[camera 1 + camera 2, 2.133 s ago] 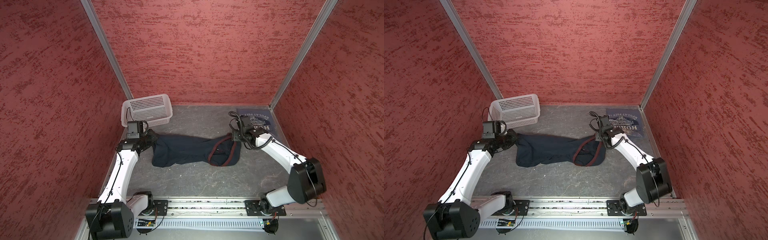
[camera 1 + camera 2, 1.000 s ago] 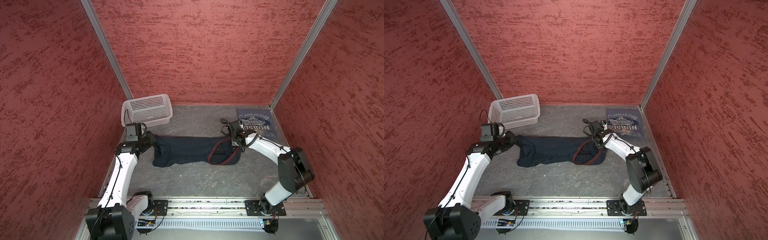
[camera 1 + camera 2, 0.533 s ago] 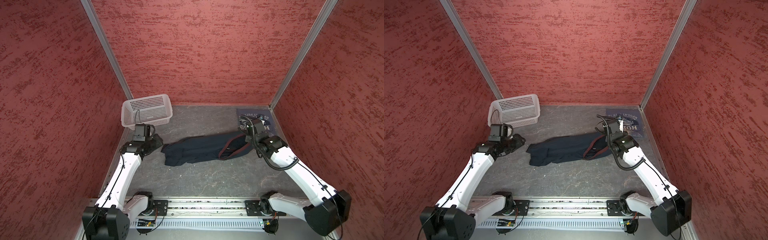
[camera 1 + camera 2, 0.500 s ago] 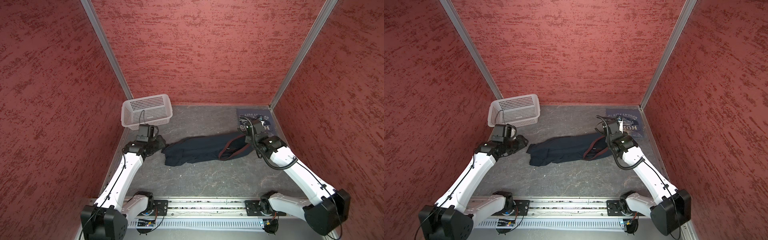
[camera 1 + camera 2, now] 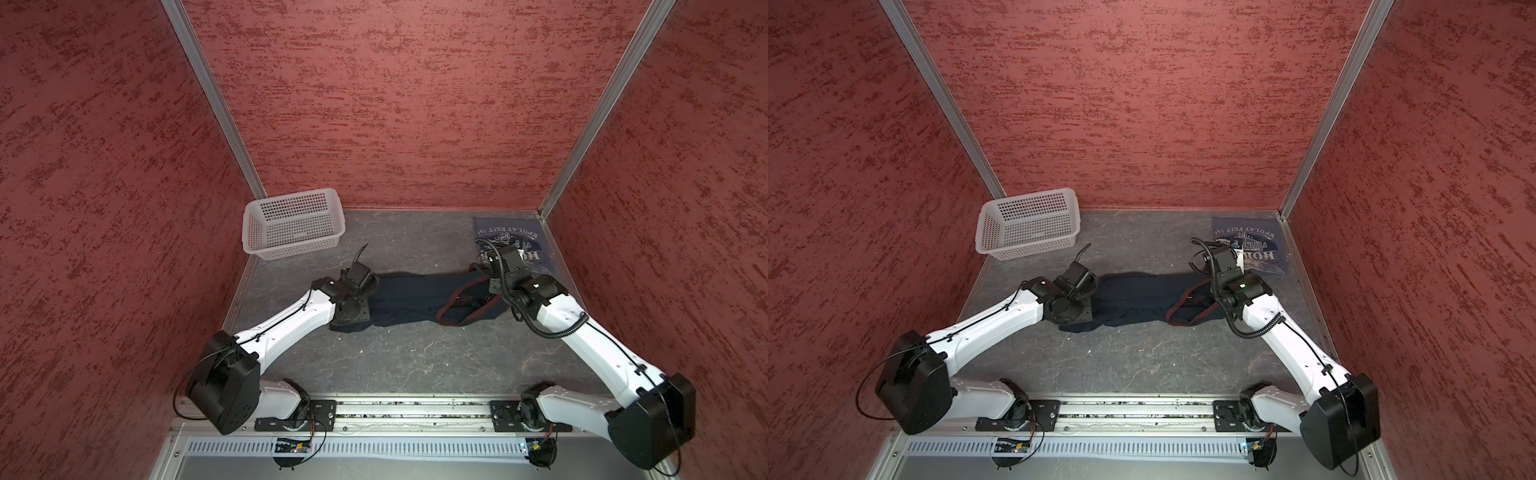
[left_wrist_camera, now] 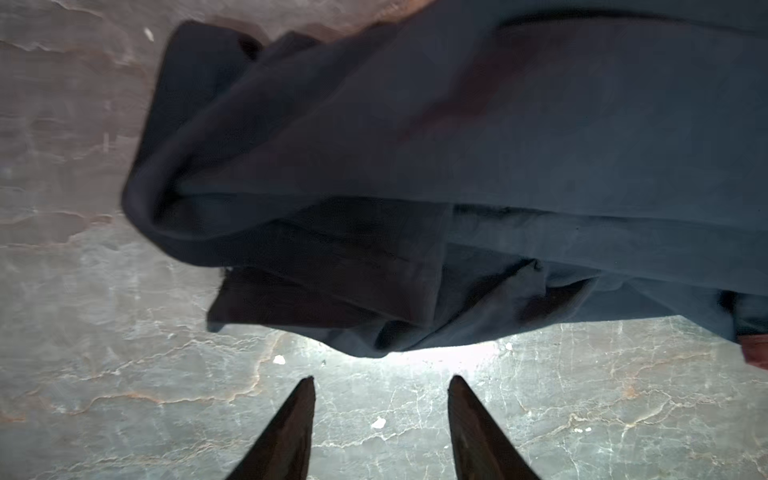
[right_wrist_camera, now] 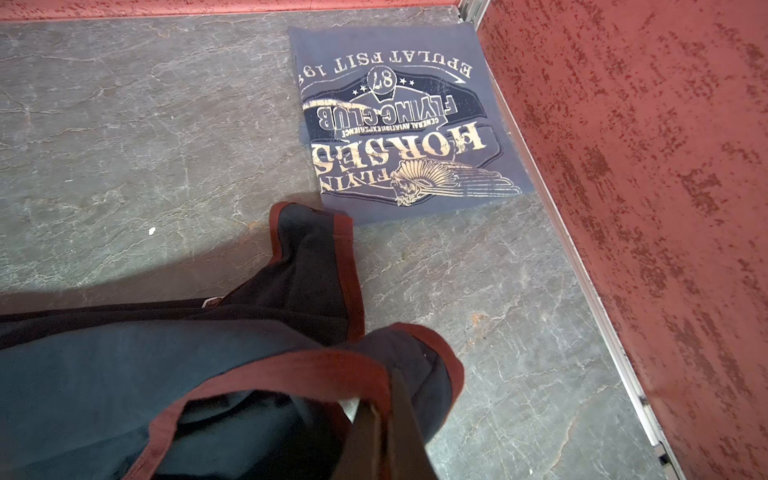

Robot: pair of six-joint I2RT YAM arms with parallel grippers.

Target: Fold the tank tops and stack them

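Note:
The dark navy tank top [image 5: 415, 293] [image 5: 1138, 297] with maroon trim lies stretched left to right across the middle of the table. My right gripper [image 7: 392, 399] [image 5: 494, 286] is shut on the maroon trim of its strap end. My left gripper [image 6: 382, 378] [image 5: 351, 311] stands open over bare table just short of the bunched hem [image 6: 332, 270], with nothing between its fingers. The grey-blue tank top [image 5: 515, 245] [image 5: 1250, 245] [image 7: 399, 116] lies folded flat with its print up in the back right corner.
A white perforated basket [image 5: 293, 224] [image 5: 1027, 224] stands at the back left, apart from the cloth. Red walls close the table on three sides, and the right wall's metal rail [image 7: 582, 291] runs close to the folded top.
My left gripper has opened and let go of the hem, then followed it to the right. The right arm has pulled the navy top toward the right corner.

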